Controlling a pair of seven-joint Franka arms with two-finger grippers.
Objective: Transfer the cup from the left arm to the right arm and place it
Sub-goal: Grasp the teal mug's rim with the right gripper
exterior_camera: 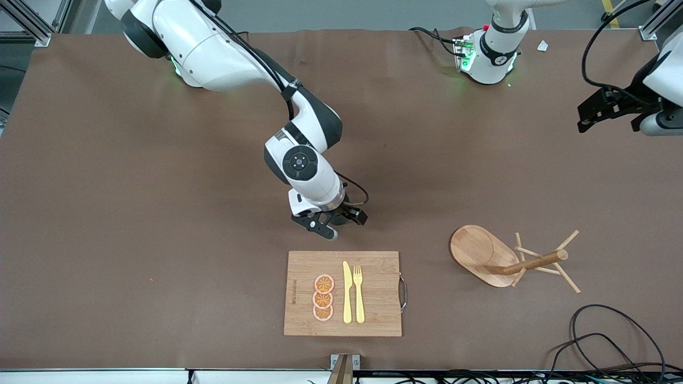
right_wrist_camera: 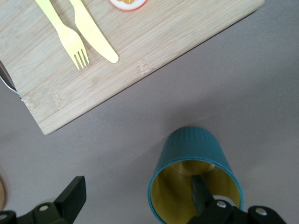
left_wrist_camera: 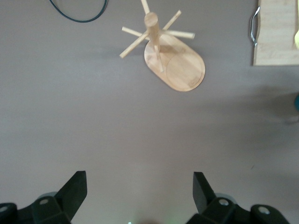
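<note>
Above upright teal ribbed cup [right_wrist_camera: 195, 184] with wide-open right gripper [right_wrist_camera: 135, 198], unclamped; left gripper [left_wrist_camera: 139, 193] open, empty, waiting well apart.

Both arms [exterior_camera: 213, 48]: glossy white shells, black joint bands. Right arm wrist [exterior_camera: 300, 160]: round black cap, small blue centre, ring of screws. Thin black cable loops beside right gripper [exterior_camera: 333, 220]; its fingers [right_wrist_camera: 70, 198] matte black, angular, silver screws at mounts. Left arm base [exterior_camera: 488, 58]: white, green status lights, red button, black cables. Left gripper [exterior_camera: 608, 109]: black, cable trailing above.
</note>
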